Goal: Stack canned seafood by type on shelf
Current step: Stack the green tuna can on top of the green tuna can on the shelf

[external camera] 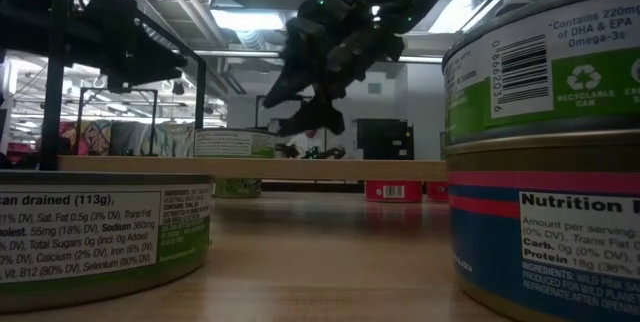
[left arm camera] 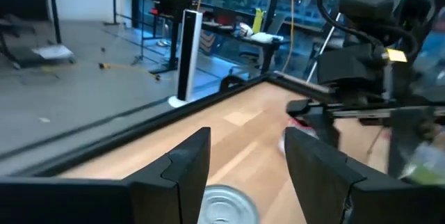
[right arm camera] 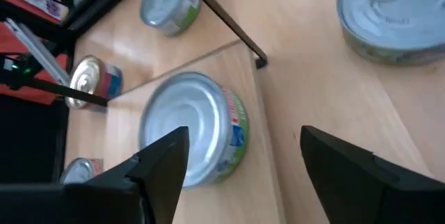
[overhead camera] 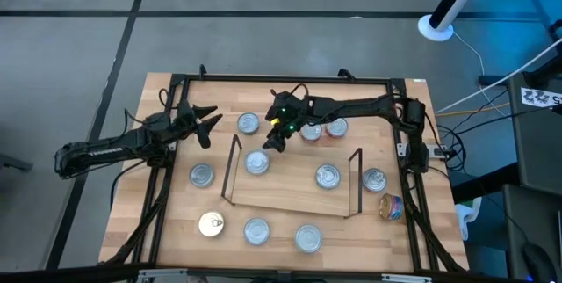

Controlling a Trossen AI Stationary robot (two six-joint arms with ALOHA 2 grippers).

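Two flat round metal tins [overhead camera: 257, 162] on pale-wood shelf [overhead camera: 290, 197] — black wire ends.

Bench [overhead camera: 290, 230] evenly lit from overhead, ceiling lights glaring in the low view, near tins [external camera: 545, 152] sharp, left wrist view smeared, blue cast beyond

bare stretch of shelf [overhead camera: 290, 197] between its two tins [overhead camera: 257, 162] [overhead camera: 327, 176], wire uprights [overhead camera: 232, 167] closing both ends
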